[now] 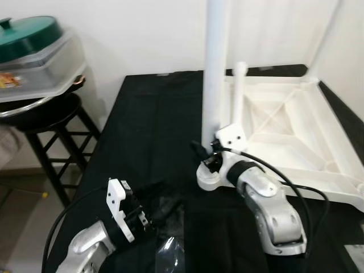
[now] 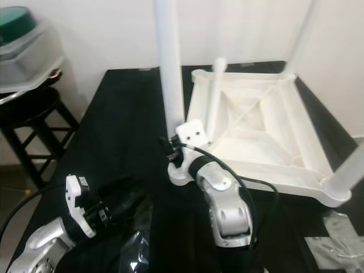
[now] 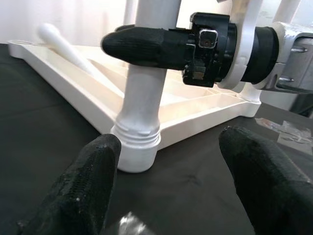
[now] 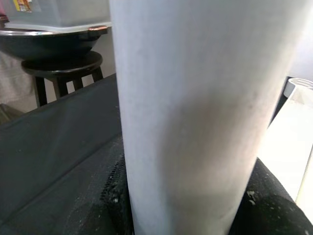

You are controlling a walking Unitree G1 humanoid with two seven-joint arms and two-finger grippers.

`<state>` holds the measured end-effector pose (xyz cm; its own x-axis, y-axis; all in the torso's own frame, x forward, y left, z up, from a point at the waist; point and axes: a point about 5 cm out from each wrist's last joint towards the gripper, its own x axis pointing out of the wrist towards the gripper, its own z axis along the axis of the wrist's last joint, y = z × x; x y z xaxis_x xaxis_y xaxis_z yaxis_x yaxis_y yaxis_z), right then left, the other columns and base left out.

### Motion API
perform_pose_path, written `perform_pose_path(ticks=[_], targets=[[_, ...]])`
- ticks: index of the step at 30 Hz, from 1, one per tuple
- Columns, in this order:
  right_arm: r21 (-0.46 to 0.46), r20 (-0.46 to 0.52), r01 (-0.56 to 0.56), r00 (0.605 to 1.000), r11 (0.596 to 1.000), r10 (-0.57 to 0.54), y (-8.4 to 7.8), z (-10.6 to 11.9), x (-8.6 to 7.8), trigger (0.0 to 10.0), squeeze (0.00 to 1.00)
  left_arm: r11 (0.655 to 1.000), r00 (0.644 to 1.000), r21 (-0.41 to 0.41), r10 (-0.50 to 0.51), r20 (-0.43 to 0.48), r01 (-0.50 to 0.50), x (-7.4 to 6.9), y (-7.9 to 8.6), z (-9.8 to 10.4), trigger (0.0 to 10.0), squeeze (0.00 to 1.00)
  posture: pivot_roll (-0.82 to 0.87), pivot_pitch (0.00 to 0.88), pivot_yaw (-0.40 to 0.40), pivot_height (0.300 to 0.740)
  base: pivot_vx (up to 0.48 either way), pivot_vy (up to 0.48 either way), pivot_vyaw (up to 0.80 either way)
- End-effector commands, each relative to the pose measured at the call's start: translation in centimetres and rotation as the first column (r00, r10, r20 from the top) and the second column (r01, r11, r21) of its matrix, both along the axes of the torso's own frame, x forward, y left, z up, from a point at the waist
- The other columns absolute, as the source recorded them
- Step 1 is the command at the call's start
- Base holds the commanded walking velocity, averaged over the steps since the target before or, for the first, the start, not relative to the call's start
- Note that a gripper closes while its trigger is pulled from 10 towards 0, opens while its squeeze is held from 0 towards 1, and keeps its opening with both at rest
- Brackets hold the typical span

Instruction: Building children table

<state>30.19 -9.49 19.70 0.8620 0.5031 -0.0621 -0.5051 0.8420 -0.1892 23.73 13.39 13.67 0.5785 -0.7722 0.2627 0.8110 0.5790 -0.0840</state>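
Far left: stool (image 1: 54,122) with pan (image 1: 34,105), clear tub (image 1: 40,68) and green lid (image 1: 25,28) stacked on top, well apart from the work, likely parked out of the way.

Next, left gripper (image 1: 149,211), low over the black cloth (image 1: 142,125), pointed toward the leg base. Fingers (image 3: 78,188) spread wide with nothing between them, by the left wrist view; probably waiting to steady or take over. Crinkled clear bag (image 1: 170,250) just beside it on the cloth, perhaps hardware packaging.

Centre: upright white leg (image 1: 216,62), standing in the near left corner socket (image 1: 207,177) of the tabletop (image 1: 290,125). Tabletop upside down on the cloth so that sockets face up and legs can go in from above. Thread ridges visible at the leg's foot in the left wrist view, so likely not fully seated yet.

Right gripper (image 1: 203,152) clamped on that leg low down, just above the socket, 1 finger (image 3: 144,44) wrapping across the front. Jaws closed round the leg, opened only as far as the leg's width. Low grip likely chosen for turning or pressing the leg home while keeping it vertical. Right wrist view: leg pressed close between the pads.

Further right: 1 loose leg (image 1: 238,91) lying slanted inside the tray of the tabletop, kept within reach for a later corner. 2 more white legs at the far corner and near right corner (image 2: 352,170), apparently already standing.
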Motion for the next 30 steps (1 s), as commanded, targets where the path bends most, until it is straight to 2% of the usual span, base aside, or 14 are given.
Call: perform_pose_path(ticks=[1,2,3,5,6,9,10,15,16,17,18,27,28,30], targets=[[-0.07,-0.226,-0.028,0.974,0.997,0.012,0.3,-4.6,-0.3,0.0,0.0,1.0,1.0,0.013,-0.008,-0.003,0.008,-0.1,0.1,0.0,10.0,0.0,0.02,0.185,0.051,0.74,0.0,0.0,0.0],[-0.07,-0.226,-0.028,0.974,0.997,0.012,0.3,-4.6,-0.3,0.0,0.0,1.0,1.0,0.013,-0.008,-0.003,0.008,-0.1,0.1,0.0,10.0,0.0,0.02,0.185,0.051,0.74,0.0,0.0,0.0],[-0.077,-0.212,-0.038,0.977,0.996,0.021,0.3,-4.2,0.1,10.0,0.0,1.0,1.0,0.016,-0.004,-0.001,0.004,-0.1,0.2,0.0,10.0,0.0,0.02,0.179,0.061,0.74,0.0,0.0,0.0],[-0.068,-0.195,-0.047,0.98,0.997,0.033,0.2,-3.6,0.7,10.0,0.0,1.0,1.0,0.02,-0.004,0.001,0.004,-0.1,0.2,0.0,10.0,0.0,0.03,0.179,0.065,0.74,0.0,0.0,0.0],[-0.036,-0.174,-0.039,0.984,0.999,0.032,-0.1,-2.7,1.2,10.0,0.7,0.999,1.0,0.031,-0.01,0.003,0.009,-0.2,0.2,0.0,10.0,0.0,0.04,0.177,0.068,0.74,0.0,0.0,0.0],[-0.013,-0.159,-0.04,0.987,0.999,0.037,-0.5,-1.8,1.7,10.0,0.7,0.999,1.0,0.038,-0.015,0.005,0.015,-0.2,0.2,0.0,10.0,0.0,0.04,0.176,0.068,0.74,0.0,0.0,0.0],[0.012,-0.15,-0.057,0.987,0.998,0.059,-1.1,-0.9,2.1,10.0,1.0,0.999,1.0,0.046,-0.018,0.007,0.018,-0.2,0.2,0.0,10.0,0.0,0.05,0.171,0.064,0.74,0.0,0.0,0.0],[-0.024,-0.069,-0.278,0.959,0.96,0.275,-3.5,3.2,3.4,10.0,1.0,0.998,1.0,0.053,-0.018,0.009,0.018,-0.2,0.2,-0.1,10.0,0.0,0.05,0.168,0.064,0.74,0.0,0.0,0.0],[-0.056,-0.058,-0.344,0.938,0.937,0.341,-4.1,3.9,3.4,10.0,0.55,0.998,1.0,0.055,-0.02,0.01,0.019,-0.2,0.2,-0.1,10.0,0.0,0.05,0.164,0.062,0.74,0.0,0.0,0.0],[-0.056,-0.058,-0.344,0.938,0.937,0.341,-4.1,3.9,3.4,10.0,0.55,0.998,1.0,0.055,-0.02,0.01,0.019,-0.2,0.2,-0.1,10.0,0.0,0.05,0.164,0.062,0.74,0.0,0.0,0.0],[-0.08,-0.056,-0.386,0.922,0.919,0.383,-4.6,4.3,3.5,10.0,0.0,0.998,1.0,0.057,-0.021,0.011,0.02,-0.2,0.2,-0.1,10.0,0.0,0.05,0.164,0.062,0.74,0.0,0.0,0.0],[-0.08,-0.064,-0.544,0.839,0.835,0.54,-4.6,4.9,4.8,10.0,0.0,0.996,0.999,0.085,-0.022,0.027,0.02,0.2,0.3,-0.3,10.0,0.0,0.06,0.147,0.062,0.74,0.0,0.0,0.0],[-0.048,-0.077,-0.578,0.815,0.815,0.574,-4.6,5.0,5.2,3.7,0.0,0.996,0.999,0.089,-0.019,0.029,0.017,0.2,0.3,-0.3,10.0,0.0,0.07,0.143,0.062,0.74,0.0,0.0,0.0],[-0.048,-0.077,-0.578,0.815,0.815,0.574,-4.6,5.0,5.2,3.7,0.0,0.996,0.999,0.089,-0.019,0.029,0.017,0.2,0.3,-0.3,10.0,0.0,0.07,0.143,0.062,0.74,0.0,0.0,0.0]])
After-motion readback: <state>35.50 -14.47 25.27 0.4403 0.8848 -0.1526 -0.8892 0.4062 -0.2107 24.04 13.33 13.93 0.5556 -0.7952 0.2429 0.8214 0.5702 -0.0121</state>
